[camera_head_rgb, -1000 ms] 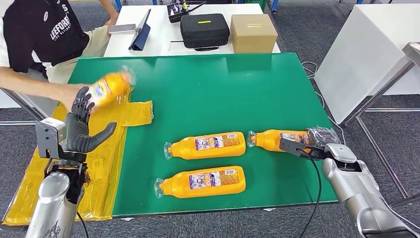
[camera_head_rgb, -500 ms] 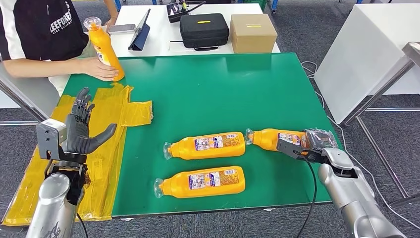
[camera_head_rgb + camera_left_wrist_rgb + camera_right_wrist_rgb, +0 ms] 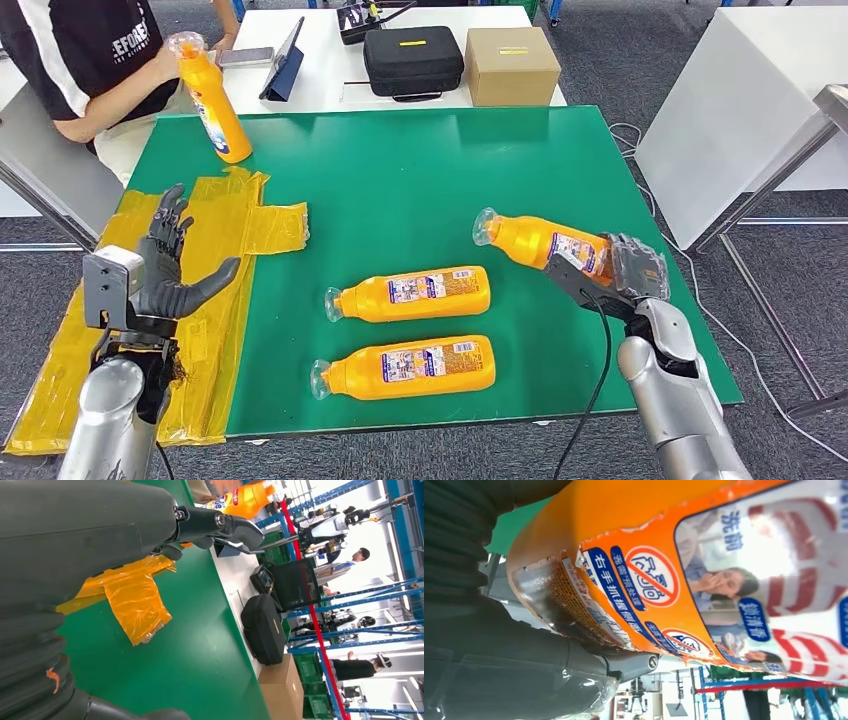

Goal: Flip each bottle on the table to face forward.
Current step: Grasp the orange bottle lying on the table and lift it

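My right hand point(image 3: 610, 275) grips an orange bottle point(image 3: 540, 243) by its base and holds it off the green table point(image 3: 440, 170), cap tilted up and to the left; its label point(image 3: 704, 570) is close in the right wrist view. Two more orange bottles lie on their sides, one in the middle point(image 3: 412, 293) and one nearer the front edge point(image 3: 405, 367), caps to the left. A fourth bottle point(image 3: 211, 99) stands upright at the far left corner, with a person's hand behind it. My left hand point(image 3: 165, 270) is raised, open, over the yellow tape at the table's left edge.
Yellow tape sheets point(image 3: 230, 225) cover the table's left side. A person point(image 3: 85, 60) sits at the far left. Behind the green table a white table holds a black case point(image 3: 412, 60), a cardboard box point(image 3: 511, 66) and a tablet point(image 3: 285, 50).
My right hand has lifted its bottle off the table and tilted the cap up. The person has stood the fourth bottle upright at the far left corner.
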You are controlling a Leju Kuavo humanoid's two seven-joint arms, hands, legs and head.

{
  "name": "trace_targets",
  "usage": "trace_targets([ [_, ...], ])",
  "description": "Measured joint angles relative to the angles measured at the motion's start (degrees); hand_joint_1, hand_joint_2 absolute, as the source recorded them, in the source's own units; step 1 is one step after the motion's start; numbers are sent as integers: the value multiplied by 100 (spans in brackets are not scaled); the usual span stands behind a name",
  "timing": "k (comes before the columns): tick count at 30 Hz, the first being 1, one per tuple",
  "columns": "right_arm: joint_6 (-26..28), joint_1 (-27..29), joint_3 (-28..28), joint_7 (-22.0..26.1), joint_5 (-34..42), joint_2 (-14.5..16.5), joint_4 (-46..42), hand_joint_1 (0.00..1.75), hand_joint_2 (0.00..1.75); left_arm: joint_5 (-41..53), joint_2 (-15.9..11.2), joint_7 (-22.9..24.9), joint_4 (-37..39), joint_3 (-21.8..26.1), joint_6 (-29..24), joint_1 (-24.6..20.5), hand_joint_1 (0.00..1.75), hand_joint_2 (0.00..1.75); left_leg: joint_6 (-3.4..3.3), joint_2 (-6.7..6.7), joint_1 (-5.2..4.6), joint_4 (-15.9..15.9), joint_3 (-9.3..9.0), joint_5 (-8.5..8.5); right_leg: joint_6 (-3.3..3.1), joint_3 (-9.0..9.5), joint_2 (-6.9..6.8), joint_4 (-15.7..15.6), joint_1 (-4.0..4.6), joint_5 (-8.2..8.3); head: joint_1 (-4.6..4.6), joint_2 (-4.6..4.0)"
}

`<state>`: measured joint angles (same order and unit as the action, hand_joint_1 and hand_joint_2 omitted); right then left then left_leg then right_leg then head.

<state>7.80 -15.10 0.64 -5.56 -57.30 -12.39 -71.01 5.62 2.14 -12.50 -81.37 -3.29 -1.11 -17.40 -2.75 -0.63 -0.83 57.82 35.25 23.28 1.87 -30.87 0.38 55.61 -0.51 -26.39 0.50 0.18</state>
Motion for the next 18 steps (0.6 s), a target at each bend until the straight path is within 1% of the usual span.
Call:
trace_targets([
  [6, 233, 103, 184, 23, 152, 262, -278, 175, 175, 89, 37, 102, -72, -7, 7, -31, 0, 175, 0, 0, -1, 0, 0, 0, 0, 0, 0, 0, -1, 0, -1, 0],
  [8, 229, 157, 228, 209, 432, 376, -379, 175, 175, 91, 49, 126, -74, -24, 92, -39, 0, 175, 0, 1, -1, 0, 0, 0, 0, -1, 0, -1, -1, 0, 0, 0],
  [10, 134, 233, 249, 535, 934, 534, -518, 175, 175, 104, 62, 143, -70, -92, 221, -58, 0, 175, 0, 2, 0, 0, 0, 0, 0, -2, 0, 0, 0, 0, -1, 0],
  [12, -27, 317, 232, 894, 1499, 705, -661, 175, 175, 145, 85, 152, -45, -220, 338, -107, 0, 175, 0, 0, 1, 0, 1, 0, 0, -3, -1, 0, 1, 0, -1, 0],
  [14, -130, 381, 180, 1141, 1902, 848, -770, 175, 175, 190, 111, 159, 2, -379, 407, -168, 0, 175, 0, -1, 2, 0, 1, 0, -1, -3, -1, 0, 1, -1, -1, -1],
  [18, -163, 446, 100, 1224, 2107, 980, -882, 175, 175, 205, 146, 162, 81, -569, 423, -244, 0, 175, 0, 3, 3, 0, 1, 0, -1, -3, 0, 0, 1, -1, 0, -1],
])
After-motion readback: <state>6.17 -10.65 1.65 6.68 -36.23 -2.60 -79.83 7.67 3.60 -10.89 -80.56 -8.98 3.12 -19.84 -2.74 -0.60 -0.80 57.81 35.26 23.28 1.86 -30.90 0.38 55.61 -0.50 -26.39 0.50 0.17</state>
